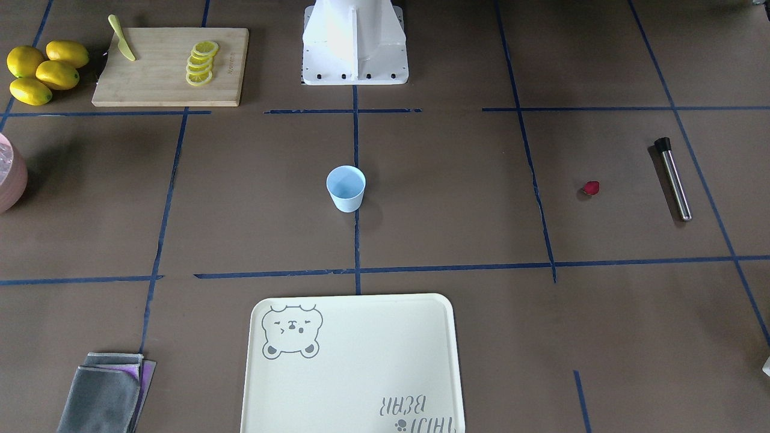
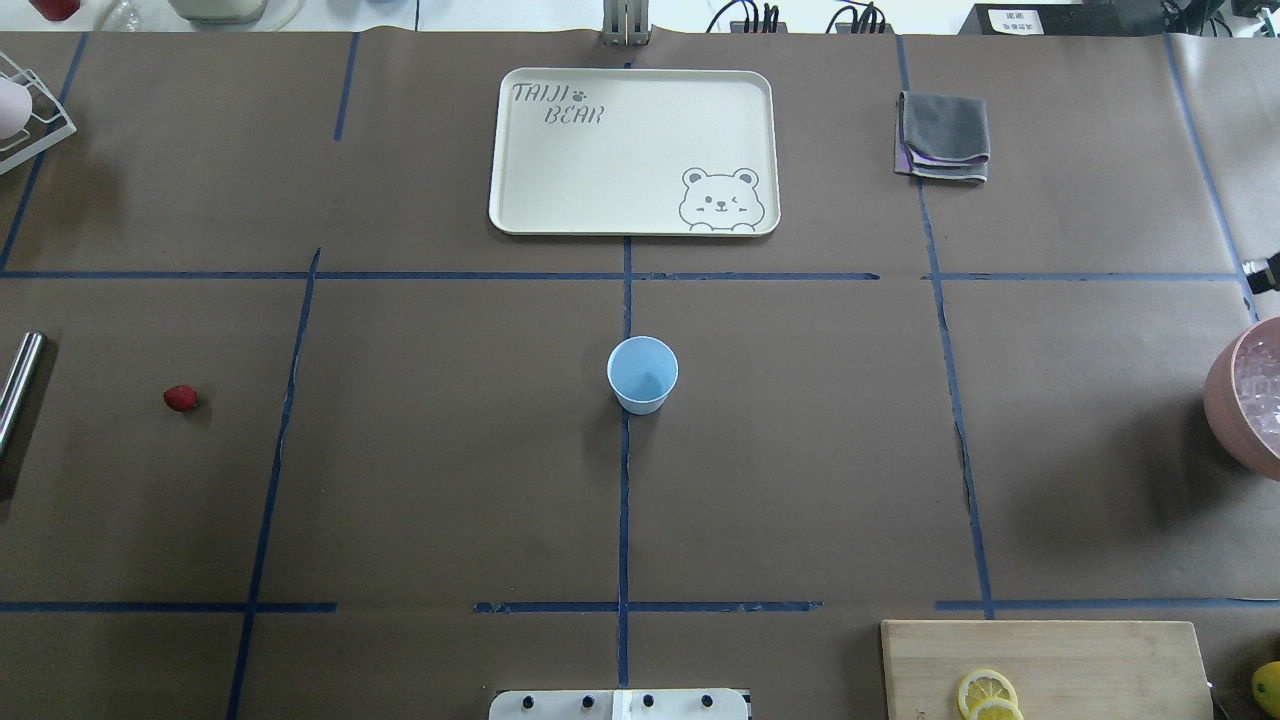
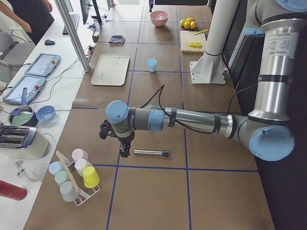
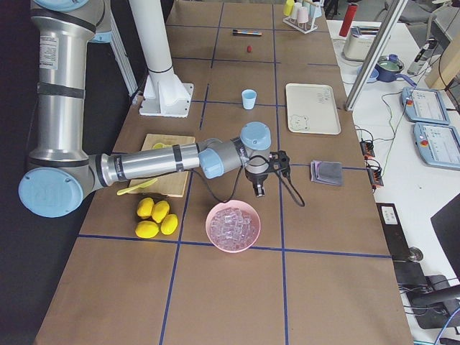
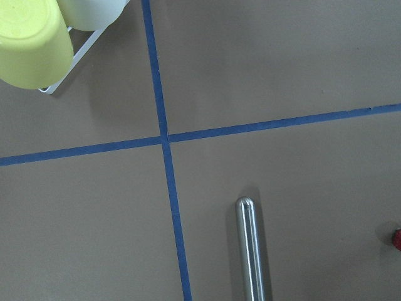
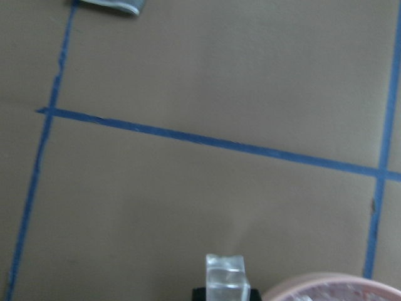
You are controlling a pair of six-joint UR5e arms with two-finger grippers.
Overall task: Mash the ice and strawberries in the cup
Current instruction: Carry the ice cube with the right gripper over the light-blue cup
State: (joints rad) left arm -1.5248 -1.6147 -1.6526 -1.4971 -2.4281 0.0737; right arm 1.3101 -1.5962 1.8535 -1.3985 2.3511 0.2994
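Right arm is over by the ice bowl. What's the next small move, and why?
Probably carry the right gripper over toward the cup. An ice cube appears clamped at its tip, just beside the pink bowl, and the cup stands empty, with the strawberry lying well apart from it.

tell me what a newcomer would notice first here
The light-blue cup stands alone and upright at the table's centre, on a blue tape line. Toward the robot's right, yellow lemons and lemon slices on a wooden board stand out, with a pink bowl of ice nearby. Toward its left lie a small red strawberry and a metal rod with a black end, apart from each other.
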